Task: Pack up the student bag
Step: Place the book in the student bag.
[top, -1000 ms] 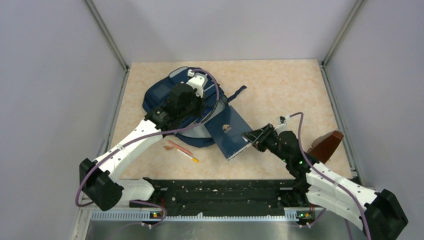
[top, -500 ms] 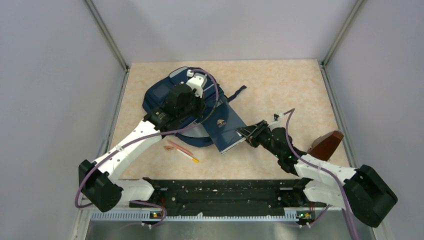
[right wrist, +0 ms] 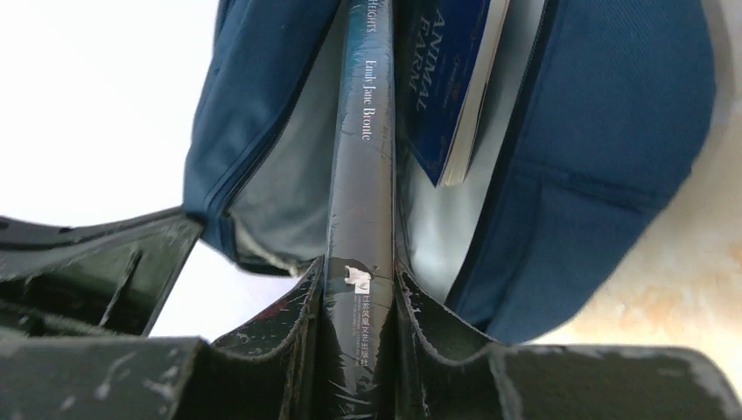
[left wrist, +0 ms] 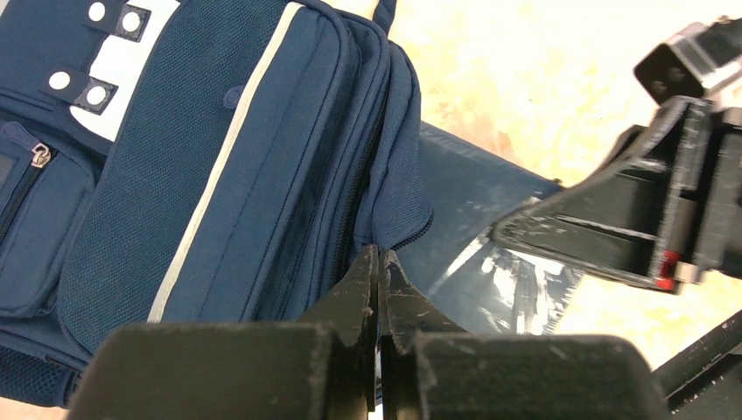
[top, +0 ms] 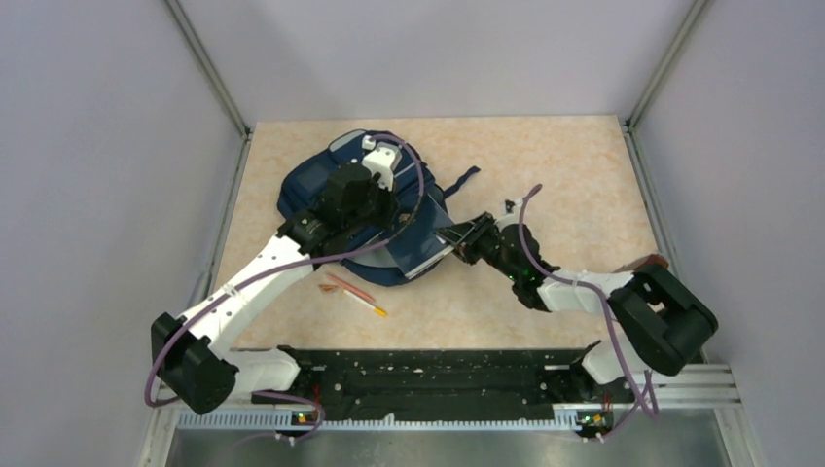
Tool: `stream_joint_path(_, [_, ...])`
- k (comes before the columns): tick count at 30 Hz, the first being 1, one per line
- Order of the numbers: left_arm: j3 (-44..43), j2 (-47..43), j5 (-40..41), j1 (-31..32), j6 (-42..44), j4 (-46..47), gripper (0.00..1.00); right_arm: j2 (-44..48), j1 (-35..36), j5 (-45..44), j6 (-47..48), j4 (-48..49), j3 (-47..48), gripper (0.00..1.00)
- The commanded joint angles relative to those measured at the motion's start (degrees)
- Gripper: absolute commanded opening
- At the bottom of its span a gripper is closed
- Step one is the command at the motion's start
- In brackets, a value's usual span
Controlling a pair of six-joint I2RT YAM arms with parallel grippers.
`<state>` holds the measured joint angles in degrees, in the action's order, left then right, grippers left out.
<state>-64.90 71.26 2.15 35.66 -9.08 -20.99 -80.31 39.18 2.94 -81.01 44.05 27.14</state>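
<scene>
Bag [top: 311, 185] slightly left of centre on table [top: 545, 165], lying flat, mouth turned right. Soft navy fabric with light grey lining; judged likely to sag and fold shut unless the rim is held up. Best taken at the zip edge or a strap, not the slack panels.

Left gripper [left wrist: 378, 280] pressed together at the rim by the zip, apparently pinching the upper flap and holding the mouth open. Amount of fabric between the fingers not resolvable.

Pens [top: 352, 292] loose on table just near of bag; too small to count with confidence.

Book [right wrist: 360, 157] part-way into the mouth, spine toward the right arm, wrapped in glossy film. Judged stiff, moderately heavy, slippery under the pads; firm hold on the spine end advisable. Second book [right wrist: 446, 79] already inside, against the lining.

Right gripper [right wrist: 359, 278] clamped across the spine end of book, spread only to its thickness.

Depth of bag interior hidden by flap and books. Brown thing [top: 650, 261] far right, mostly behind right arm; not identifiable.
</scene>
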Motion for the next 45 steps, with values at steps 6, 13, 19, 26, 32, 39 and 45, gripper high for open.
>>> stream_joint_path(6, [-0.81,-2.78,-4.10,-0.14,-1.14,5.58,0.00,-17.79,0.01,0.61,3.77,14.52,17.19,0.00])
stream_joint_path(13, [-1.02,-2.49,-5.04,-0.14,-1.81,5.37,0.00,-30.73,1.58,-6.80,13.45,8.66,29.84,0.00])
stream_joint_path(19, [-1.00,-2.41,-5.37,-0.18,-2.06,5.44,0.00,-41.42,1.82,-7.54,16.64,8.60,39.86,0.00])
stream_joint_path(26, [-1.00,-2.04,-5.89,-0.29,-2.43,5.44,0.00,-42.87,2.48,-9.87,21.58,7.92,41.92,0.13])
stream_joint_path(32, [-0.82,-2.03,-5.40,-0.39,-2.50,5.41,0.00,-36.94,2.44,-10.62,27.29,13.35,33.96,0.51])
stream_joint_path(39, [-0.62,-0.94,-5.02,-0.50,-2.83,5.59,0.00,-24.00,2.48,-10.97,30.94,15.75,18.92,0.68])
stream_joint_path(45, [0.38,0.74,-6.97,-0.38,-1.56,7.17,0.00,-11.36,2.48,-13.85,34.21,10.06,8.50,0.72])
